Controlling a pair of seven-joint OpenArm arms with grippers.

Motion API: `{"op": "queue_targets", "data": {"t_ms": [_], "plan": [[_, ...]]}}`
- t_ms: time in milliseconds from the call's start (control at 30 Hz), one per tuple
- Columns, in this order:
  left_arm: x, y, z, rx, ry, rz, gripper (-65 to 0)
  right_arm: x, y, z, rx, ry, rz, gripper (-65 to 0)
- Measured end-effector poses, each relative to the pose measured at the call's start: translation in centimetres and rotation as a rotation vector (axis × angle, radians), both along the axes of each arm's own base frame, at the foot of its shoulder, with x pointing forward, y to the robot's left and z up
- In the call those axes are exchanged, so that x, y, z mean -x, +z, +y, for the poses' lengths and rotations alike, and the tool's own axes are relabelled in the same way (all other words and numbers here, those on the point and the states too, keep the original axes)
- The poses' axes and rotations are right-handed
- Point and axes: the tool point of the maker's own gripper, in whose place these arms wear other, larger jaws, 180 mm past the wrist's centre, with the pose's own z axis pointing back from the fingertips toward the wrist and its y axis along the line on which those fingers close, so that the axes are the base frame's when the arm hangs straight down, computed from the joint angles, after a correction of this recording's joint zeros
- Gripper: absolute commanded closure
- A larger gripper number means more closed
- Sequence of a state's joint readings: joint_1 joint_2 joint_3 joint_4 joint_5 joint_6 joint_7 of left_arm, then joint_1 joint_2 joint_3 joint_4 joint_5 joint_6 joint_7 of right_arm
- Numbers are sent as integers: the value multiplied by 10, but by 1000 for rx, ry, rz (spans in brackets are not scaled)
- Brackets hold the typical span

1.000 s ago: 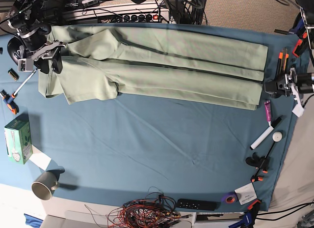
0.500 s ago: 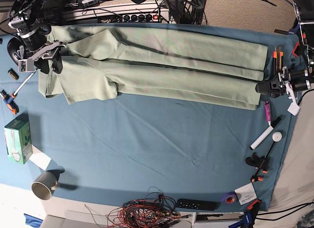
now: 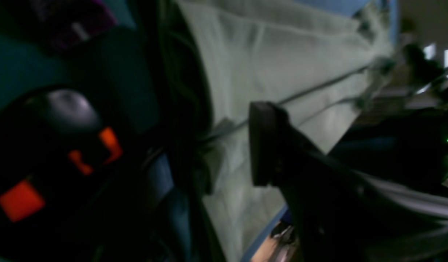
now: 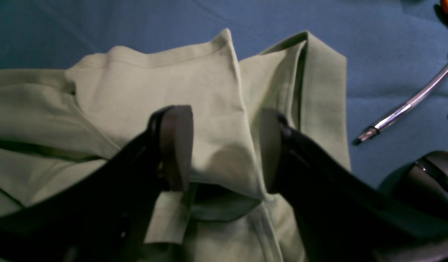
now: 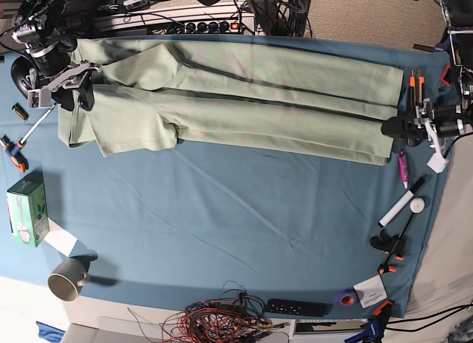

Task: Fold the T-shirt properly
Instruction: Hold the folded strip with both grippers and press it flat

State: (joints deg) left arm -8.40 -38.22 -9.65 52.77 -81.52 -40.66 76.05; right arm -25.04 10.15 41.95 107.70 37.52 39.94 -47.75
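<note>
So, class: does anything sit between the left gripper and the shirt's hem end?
Nothing visible does. The left gripper is at the T-shirt hem, open. The purple marker and the other tools lie beside it, off its path.

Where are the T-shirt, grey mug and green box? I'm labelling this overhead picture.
T-shirt (image 5: 244, 99), base view, middle of the folded body.
grey mug (image 5: 66, 279), base view, its side.
green box (image 5: 26, 208), base view, top face.

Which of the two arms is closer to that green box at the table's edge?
The right. Its tool sits over the T-shirt at the collar end, just up the table from the green box. The left tool is at the shirt's far hem, across the table.
</note>
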Motion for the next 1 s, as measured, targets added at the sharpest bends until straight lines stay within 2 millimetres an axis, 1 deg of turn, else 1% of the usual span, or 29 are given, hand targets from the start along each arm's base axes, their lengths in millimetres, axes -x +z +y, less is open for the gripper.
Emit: {"op": "queue_targets", "data": {"t_ms": [100, 233, 367, 533, 600, 667, 1000], "plan": [[1, -1, -5, -34, -30, 2, -253, 0, 0, 0, -1, 0, 0, -292], [5, -1, -7, -88, -71, -16, -253, 0, 0, 0, 0, -1, -2, -292], [14, -2, -12, -69, -70, -17, -253, 0, 0, 0, 0, -1, -2, -292], [17, -2, -15, -40, -62, -13, -253, -1, 0, 0, 0, -1, -2, -292], [20, -2, -17, -25, -62, -9, -234, -1, 0, 0, 0, -1, -2, -292], [20, -2, -17, -28, -65, -5, -214, -1, 1, 0, 0, -1, -2, -292], [21, -2, -18, -29, -67, -4, -217, -1, 1, 0, 0, -1, -3, -292]]}}
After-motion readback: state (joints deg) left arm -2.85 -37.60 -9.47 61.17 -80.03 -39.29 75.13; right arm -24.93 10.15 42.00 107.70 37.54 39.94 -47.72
